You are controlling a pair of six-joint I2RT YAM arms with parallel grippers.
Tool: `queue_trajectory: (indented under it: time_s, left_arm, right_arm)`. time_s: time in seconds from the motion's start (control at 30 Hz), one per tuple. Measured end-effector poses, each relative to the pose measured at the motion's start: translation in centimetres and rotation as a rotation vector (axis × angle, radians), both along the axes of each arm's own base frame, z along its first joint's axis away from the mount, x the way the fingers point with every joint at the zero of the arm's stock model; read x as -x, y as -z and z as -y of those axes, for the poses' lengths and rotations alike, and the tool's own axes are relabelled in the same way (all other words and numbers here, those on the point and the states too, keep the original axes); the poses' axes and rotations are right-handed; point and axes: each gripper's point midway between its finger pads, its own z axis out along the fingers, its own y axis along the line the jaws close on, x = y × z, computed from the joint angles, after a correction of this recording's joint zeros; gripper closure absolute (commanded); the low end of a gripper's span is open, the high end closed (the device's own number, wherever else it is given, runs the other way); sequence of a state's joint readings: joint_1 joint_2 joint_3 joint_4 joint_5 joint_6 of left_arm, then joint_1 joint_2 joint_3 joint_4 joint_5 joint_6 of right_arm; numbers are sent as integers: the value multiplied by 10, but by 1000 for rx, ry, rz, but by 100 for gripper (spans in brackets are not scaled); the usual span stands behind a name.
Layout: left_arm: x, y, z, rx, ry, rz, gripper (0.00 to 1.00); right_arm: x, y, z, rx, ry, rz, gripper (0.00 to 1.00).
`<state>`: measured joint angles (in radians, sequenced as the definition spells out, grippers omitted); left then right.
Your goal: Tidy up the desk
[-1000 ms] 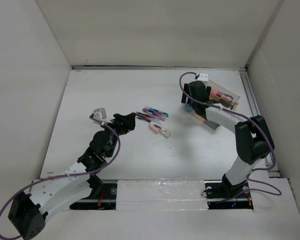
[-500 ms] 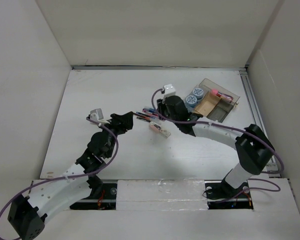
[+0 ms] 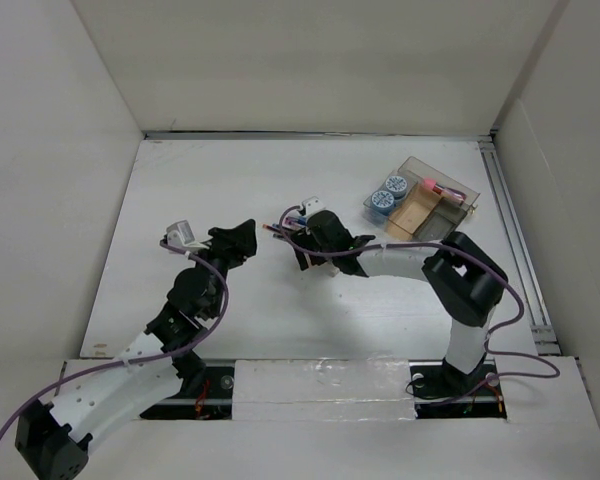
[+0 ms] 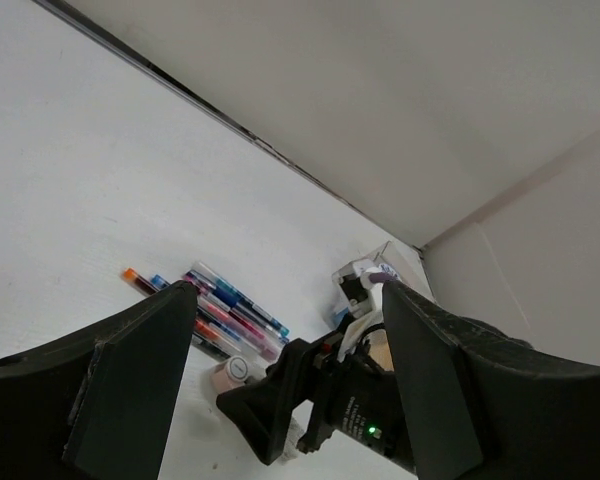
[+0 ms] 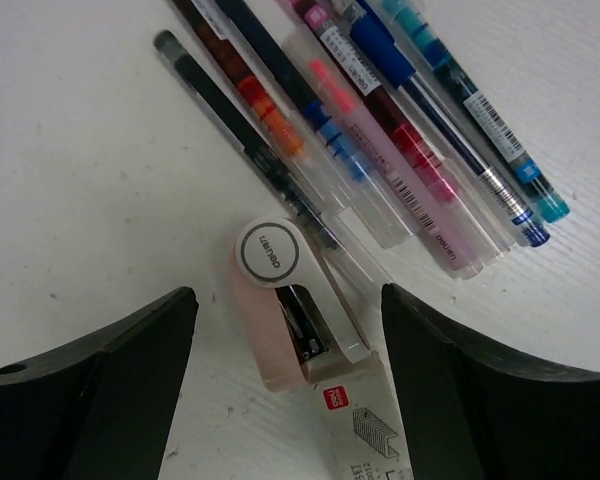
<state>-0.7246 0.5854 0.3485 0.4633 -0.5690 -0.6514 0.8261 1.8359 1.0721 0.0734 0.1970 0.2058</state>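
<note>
On the white desk lie several coloured pens side by side, with a pink stapler and a small staple box against them. My right gripper hovers open directly over the stapler, one finger on each side, touching nothing. In the top view the right gripper covers most of the stapler. My left gripper is open and empty, a short way left of the pens. The left wrist view shows the pens, the stapler and the right gripper's black body beyond my left gripper.
A clear compartmented tray sits at the back right, holding two blue rolls and a pink item. White upright panels enclose the desk on three sides. A metal rail runs along the right edge.
The right arm swung left from the tray to above the stapler and pens, its jaws closing and reopening on the way. The left gripper drew back slightly to the left.
</note>
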Motion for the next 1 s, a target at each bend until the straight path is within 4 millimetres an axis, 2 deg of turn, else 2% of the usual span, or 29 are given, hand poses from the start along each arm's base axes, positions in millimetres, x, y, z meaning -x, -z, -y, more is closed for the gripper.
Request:
queue_trajectory:
  time_s: [0.07,0.13,0.2,0.27,0.3,0.37,0.53,0.67,0.7,0.9,1.0]
  left_arm:
    - [0,-1,-2,4,-8,2,29]
    - [1,-2,-3,7,-12,5,29]
    - [1,-2,-4,8,-15,5,29]
    - [1,-2,-4,8,-15,5,29]
    - [1,-2,-4,8,-15,5,29]
    - [0,-2,-4,6,-15,4,29]
    - [0,0,-3,1,-15,-2,29]
    - [-1,2,-2,-3,-15,-7,29]
    - [-1,2,-2,-3,-15,-7,29]
    - [-1,2,-2,-4,-15,-8,29]
    - [-2,4,-1,-9,-14,-13,29]
  right_arm:
    - [-1,10,1,16,2,-15,26]
    - [-4,12,-1,20,4,-12,28]
    - [-8,12,-3,14,6,-14,43]
    - [-10,16,-3,14,7,-22,54]
    - [-10,17,-5,7,6,-24,56]
    - [-10,16,-7,0,3,-26,57]
    - [-10,17,-7,3,3,-29,50]
    - [-10,17,-6,4,9,-31,71]
    - [-10,17,-6,4,10,-31,74]
    - [-8,12,0,-7,22,-30,79]
    - [-10,-11,5,-58,33,-11,79]
